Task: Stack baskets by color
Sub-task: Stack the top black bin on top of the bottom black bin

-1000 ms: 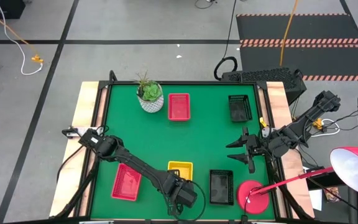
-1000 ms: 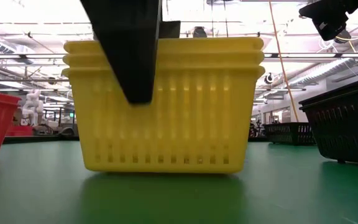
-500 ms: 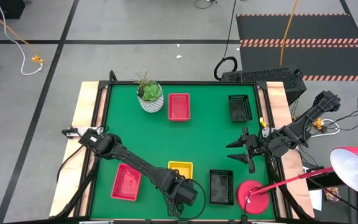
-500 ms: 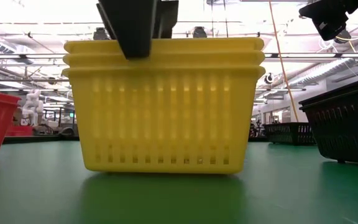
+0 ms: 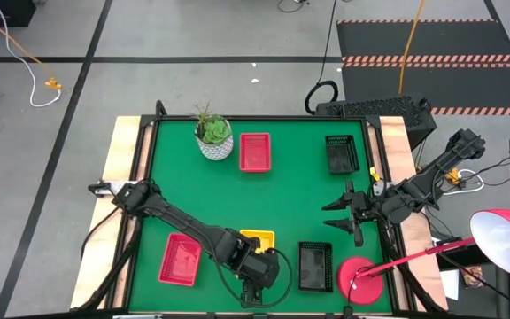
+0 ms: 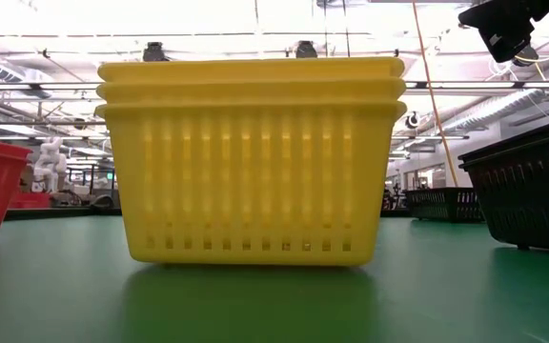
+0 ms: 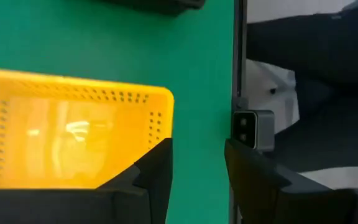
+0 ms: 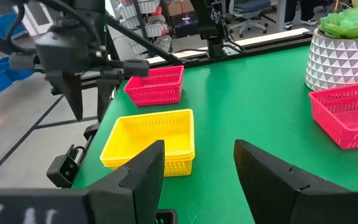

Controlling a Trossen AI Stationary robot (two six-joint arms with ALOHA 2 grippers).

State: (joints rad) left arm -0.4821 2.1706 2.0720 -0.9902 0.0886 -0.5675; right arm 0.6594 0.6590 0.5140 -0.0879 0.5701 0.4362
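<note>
Care is needed now: the left gripper (image 7: pixel 197 168), jaws empty and parted, hangs beside the yellow stack (image 5: pixel 257 240) at the counter's (image 5: pixel 282 190) near edge, so it should rise straight without knocking it.

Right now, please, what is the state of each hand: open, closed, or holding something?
Left hand: open, holding nothing, above the near edge of the yellow basket stack.
Right hand: open, holding nothing, at the table's right side.

overhead and table-level views share yellow baskets (image 5: pixel 257 239)
</note>
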